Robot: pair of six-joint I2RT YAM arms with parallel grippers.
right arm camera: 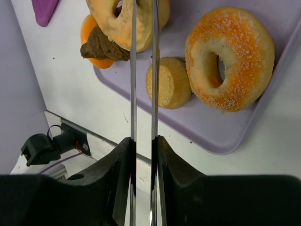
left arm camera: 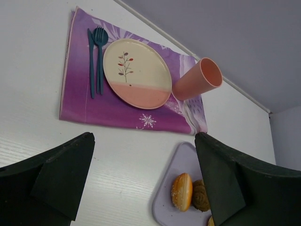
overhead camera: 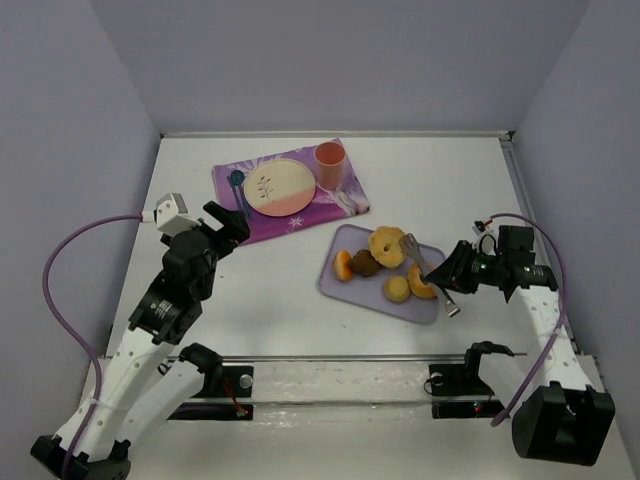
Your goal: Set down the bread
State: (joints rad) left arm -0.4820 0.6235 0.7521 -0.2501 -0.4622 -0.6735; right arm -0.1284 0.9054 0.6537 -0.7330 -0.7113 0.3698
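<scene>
While bread (right arm camera: 101,23) sits by the tray's (right arm camera: 221,132) far edge, the right hand (right arm camera: 143,141) squeezes tongs (right arm camera: 133,94) onto it.

what else sits before me

on the table (overhead camera: 440,190), a purple placemat (overhead camera: 290,222) carries a plate (overhead camera: 279,187), a teal fork (left arm camera: 99,52), a knife (left arm camera: 91,61) and a pink cup (overhead camera: 331,160). nearer me, a lavender tray (overhead camera: 338,284) holds a sugared donut (right arm camera: 249,52), a small bun (right arm camera: 168,83) and a brown pastry (right arm camera: 101,47).

Donut (right arm camera: 249,52) and bun (right arm camera: 168,83) close beside bread (right arm camera: 101,26)
</scene>
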